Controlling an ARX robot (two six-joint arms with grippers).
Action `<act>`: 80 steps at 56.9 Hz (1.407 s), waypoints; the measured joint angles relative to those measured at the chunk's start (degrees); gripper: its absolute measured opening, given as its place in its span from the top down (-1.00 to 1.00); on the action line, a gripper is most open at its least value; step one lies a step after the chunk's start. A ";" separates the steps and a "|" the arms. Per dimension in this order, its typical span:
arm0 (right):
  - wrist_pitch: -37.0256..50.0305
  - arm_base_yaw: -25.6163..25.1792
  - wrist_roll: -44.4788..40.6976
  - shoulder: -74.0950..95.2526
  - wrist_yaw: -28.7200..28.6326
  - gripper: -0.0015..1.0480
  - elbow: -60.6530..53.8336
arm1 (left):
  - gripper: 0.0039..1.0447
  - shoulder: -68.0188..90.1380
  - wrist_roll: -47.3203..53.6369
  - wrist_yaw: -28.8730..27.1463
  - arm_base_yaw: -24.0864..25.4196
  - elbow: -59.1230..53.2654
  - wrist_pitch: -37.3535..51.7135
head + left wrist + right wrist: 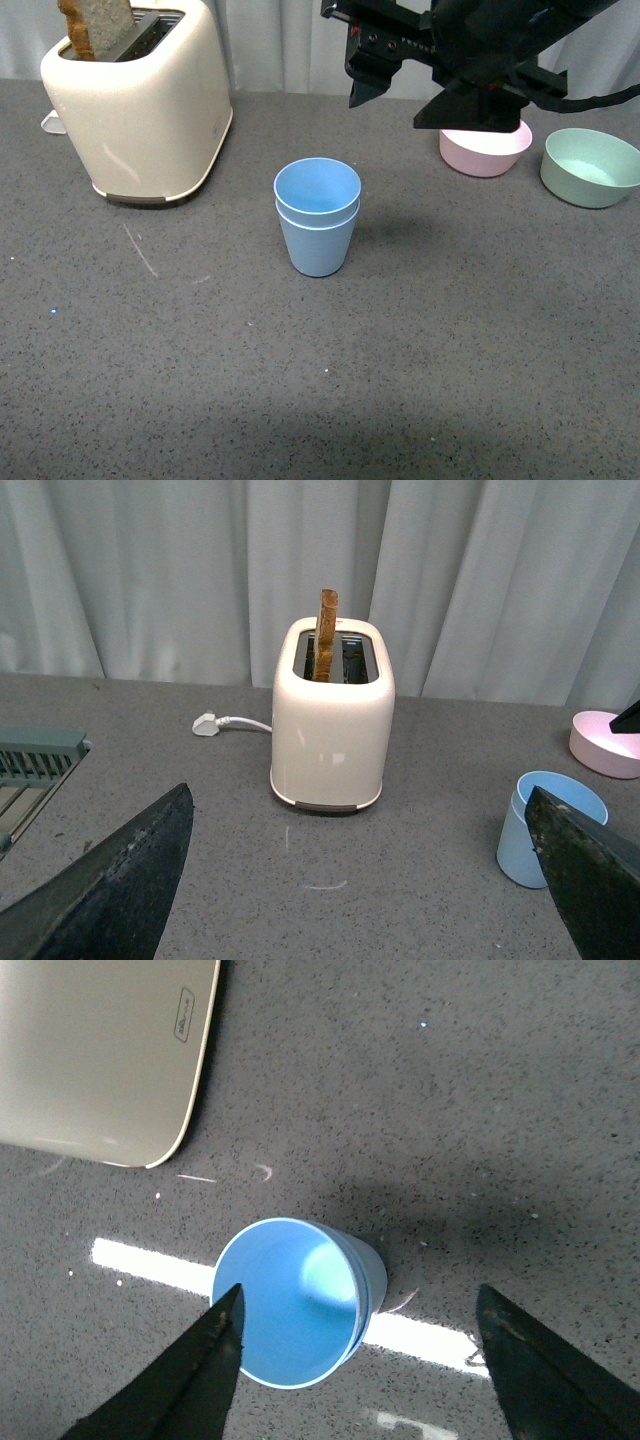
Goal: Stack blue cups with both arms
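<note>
The two blue cups stand upright, one nested inside the other, on the grey table in the middle of the front view. My right gripper hangs open and empty above and to the right of them. In the right wrist view the stacked cups lie below, near one of the open fingers. My left gripper is open and empty; in its view the stack stands beside one finger. The left arm is out of the front view.
A cream toaster with a slice of bread stands at the back left, its plug on the table. A pink bowl and a green bowl sit at the back right. A grey rack shows at the left wrist view's edge.
</note>
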 joint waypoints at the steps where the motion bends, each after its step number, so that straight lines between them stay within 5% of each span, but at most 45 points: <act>1: -0.02 -0.09 0.00 -0.15 0.07 -0.35 0.00 | -0.88 0.00 0.00 0.00 0.00 0.00 0.00; 11: 3.74 -0.07 -1.36 -0.39 3.43 -0.77 -1.53 | -0.88 0.00 0.00 0.02 0.00 0.00 0.00; 14: 26.12 0.22 -9.31 -1.66 19.17 -0.55 -11.45 | -0.88 0.00 0.00 0.02 0.00 0.00 0.00; 18: 45.03 -0.39 -15.15 -3.43 26.73 -0.35 -21.27 | -0.88 0.00 0.00 -0.07 0.00 0.00 -0.02; 23: 64.32 -2.69 -19.87 -7.54 27.67 -0.08 -31.47 | -0.88 0.00 0.02 -0.17 0.00 0.00 -0.04; 28: 73.61 -5.38 -21.92 -14.32 26.08 0.23 -38.80 | -0.88 0.00 0.02 -0.11 0.00 0.00 -0.09; 40: 78.60 -10.34 -23.58 -23.23 21.09 0.98 -53.64 | -0.88 0.00 0.02 -0.07 0.00 0.00 -0.09; 65: 72.22 -16.13 -23.56 -42.21 15.41 0.98 -66.69 | -0.88 -0.02 0.02 -0.11 0.00 0.00 -0.09; 80: 61.11 -21.92 -23.54 -57.96 10.05 0.98 -71.23 | -0.88 -0.02 0.02 -0.11 0.00 0.00 -0.09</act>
